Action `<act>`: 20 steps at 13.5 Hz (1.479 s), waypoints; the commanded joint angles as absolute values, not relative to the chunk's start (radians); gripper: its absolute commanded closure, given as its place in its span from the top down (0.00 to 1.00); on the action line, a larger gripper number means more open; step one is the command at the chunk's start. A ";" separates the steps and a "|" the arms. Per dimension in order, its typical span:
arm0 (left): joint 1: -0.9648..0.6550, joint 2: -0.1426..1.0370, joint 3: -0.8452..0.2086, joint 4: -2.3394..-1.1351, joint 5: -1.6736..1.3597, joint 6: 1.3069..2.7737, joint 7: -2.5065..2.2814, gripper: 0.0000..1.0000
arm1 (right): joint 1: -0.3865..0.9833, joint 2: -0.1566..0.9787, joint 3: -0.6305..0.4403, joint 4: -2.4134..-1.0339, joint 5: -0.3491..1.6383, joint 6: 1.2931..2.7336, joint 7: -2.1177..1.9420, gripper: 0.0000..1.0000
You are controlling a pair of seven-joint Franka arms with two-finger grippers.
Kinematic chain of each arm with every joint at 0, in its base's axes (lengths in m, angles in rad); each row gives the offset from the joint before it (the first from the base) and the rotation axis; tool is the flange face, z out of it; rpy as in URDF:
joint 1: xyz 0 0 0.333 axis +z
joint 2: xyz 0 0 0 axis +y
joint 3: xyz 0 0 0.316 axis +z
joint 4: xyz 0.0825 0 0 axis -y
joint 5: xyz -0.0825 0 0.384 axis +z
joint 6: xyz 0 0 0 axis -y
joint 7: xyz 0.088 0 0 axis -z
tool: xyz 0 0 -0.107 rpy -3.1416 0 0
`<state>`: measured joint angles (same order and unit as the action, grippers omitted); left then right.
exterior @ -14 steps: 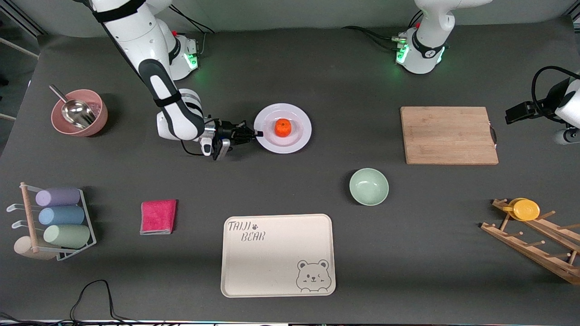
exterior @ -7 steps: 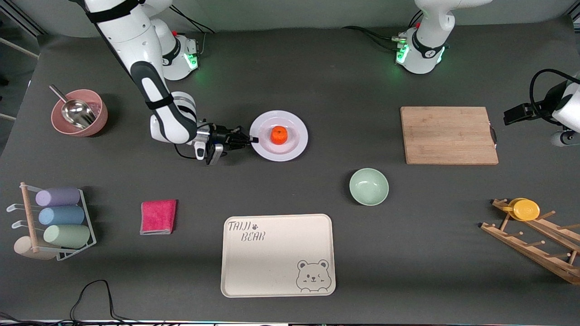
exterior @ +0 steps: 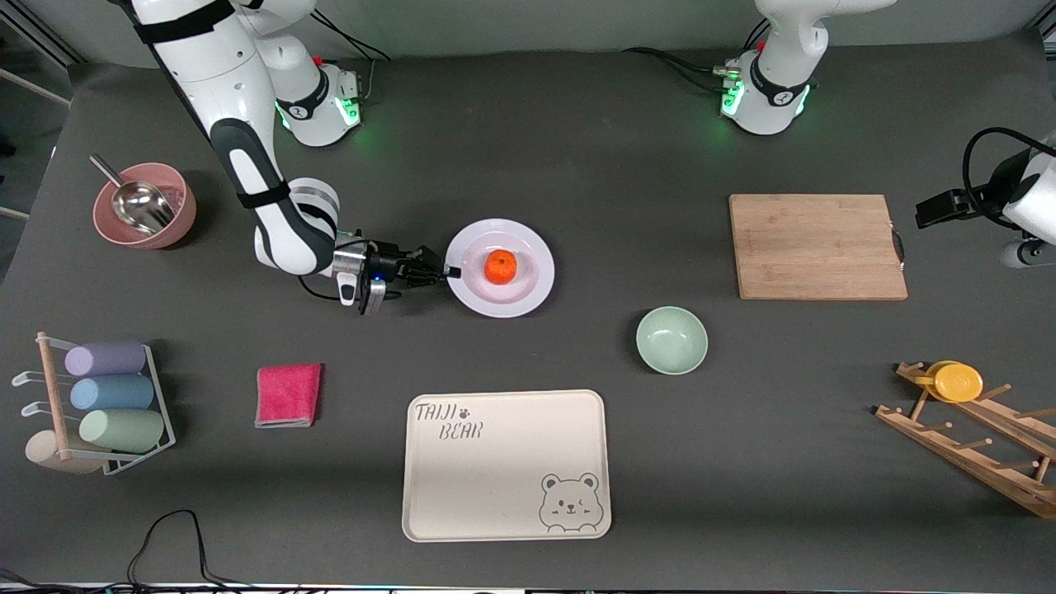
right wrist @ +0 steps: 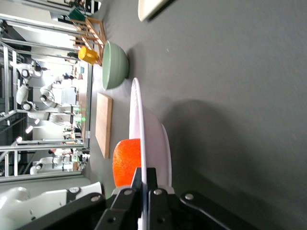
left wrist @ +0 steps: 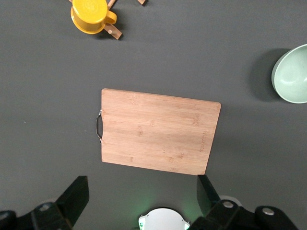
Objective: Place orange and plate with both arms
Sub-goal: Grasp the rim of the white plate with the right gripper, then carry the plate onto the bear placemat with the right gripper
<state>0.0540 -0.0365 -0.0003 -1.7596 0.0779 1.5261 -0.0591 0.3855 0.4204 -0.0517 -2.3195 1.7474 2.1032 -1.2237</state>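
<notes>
Centrally, right end effector (exterior: 446, 271) pinches plate (exterior: 528, 289) rim, seemingly lifted, orange (exterior: 500, 266) on it; left end effector (left wrist: 139, 199) spread empty over cutting board (left wrist: 158, 137), waiting.

We see small round bright-orange orange (exterior: 500, 266), dimpled top up, sitting at centre of round shallow glossy white plate (exterior: 528, 289) with raised rim. Plate level, pinched at rim toward right arm's end, shadow beneath it in right wrist view. Plate near table middle, farther from front camera than cream tray (exterior: 506, 465).
</notes>
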 commanded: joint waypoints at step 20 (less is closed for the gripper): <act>0.041 -0.035 0.011 -1.764 0.080 1.519 -0.051 1.00 | 0.258 1.109 -0.112 -0.942 1.528 2.051 -0.425 0.00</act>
